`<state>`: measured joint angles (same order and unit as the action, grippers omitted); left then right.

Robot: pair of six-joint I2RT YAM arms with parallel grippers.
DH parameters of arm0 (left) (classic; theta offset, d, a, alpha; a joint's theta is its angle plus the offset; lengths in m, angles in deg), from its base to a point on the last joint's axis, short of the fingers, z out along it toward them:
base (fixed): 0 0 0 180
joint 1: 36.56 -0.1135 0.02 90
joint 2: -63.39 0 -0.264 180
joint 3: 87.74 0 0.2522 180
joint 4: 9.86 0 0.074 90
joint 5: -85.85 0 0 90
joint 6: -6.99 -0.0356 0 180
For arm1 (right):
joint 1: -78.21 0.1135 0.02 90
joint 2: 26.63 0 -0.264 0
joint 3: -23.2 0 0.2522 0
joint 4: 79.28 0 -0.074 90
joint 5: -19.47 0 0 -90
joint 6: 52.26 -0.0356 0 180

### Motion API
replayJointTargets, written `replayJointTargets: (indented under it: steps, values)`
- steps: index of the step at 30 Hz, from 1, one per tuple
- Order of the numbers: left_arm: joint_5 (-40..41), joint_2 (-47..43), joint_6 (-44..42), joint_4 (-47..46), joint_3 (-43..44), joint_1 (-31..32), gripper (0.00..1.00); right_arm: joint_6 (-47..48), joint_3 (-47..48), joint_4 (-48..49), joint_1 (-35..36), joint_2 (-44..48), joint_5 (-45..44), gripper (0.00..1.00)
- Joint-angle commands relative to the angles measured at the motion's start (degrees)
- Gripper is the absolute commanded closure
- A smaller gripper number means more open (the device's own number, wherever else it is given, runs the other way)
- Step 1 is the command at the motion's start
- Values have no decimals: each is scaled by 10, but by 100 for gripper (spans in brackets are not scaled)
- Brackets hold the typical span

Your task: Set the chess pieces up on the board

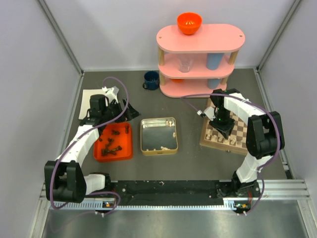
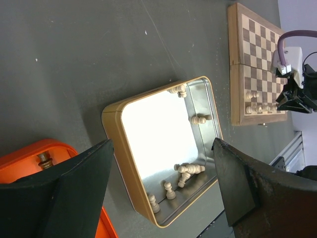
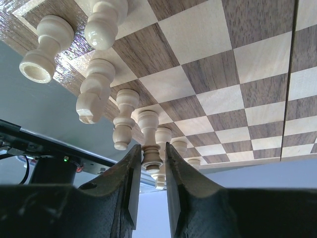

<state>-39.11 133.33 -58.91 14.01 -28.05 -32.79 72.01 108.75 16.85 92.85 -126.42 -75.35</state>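
The board [image 1: 238,133] lies at the right, with a row of cream chess pieces [image 3: 96,89] along its near edge. Over that row my right gripper [image 1: 224,126] points down, its jaws [image 3: 151,148] a little open around the head of an upright cream piece [image 3: 151,157]. The left finger is against the piece and a thin gap shows at the right finger. Above the gap between the orange tray [image 1: 99,151] and the silver tin [image 1: 158,149], my left gripper [image 1: 129,113] hangs wide open and empty. Several cream pieces [image 2: 188,169] lie in the tin [image 2: 111,130]. Dark pieces [image 1: 111,146] lie in the tray.
A pink three-tier shelf [image 1: 200,49] stands at the back, an orange bowl [image 1: 189,22] on top and cups on its lower tiers. A blue mug [image 1: 151,80] stands left of it. A white sheet [image 1: 90,96] lies at the back left. Grey walls enclose the table.
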Motion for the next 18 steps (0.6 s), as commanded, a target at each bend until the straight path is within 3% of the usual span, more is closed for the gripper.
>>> replayJointTargets:
  steps: [1,18]
  values:
    - [-11,4,0,-31,-1,-3,14,-4,10,-6,7,14,3,74]
    - [-15,1,4,-34,0,-5,14,4,19,-17,8,35,2,62]
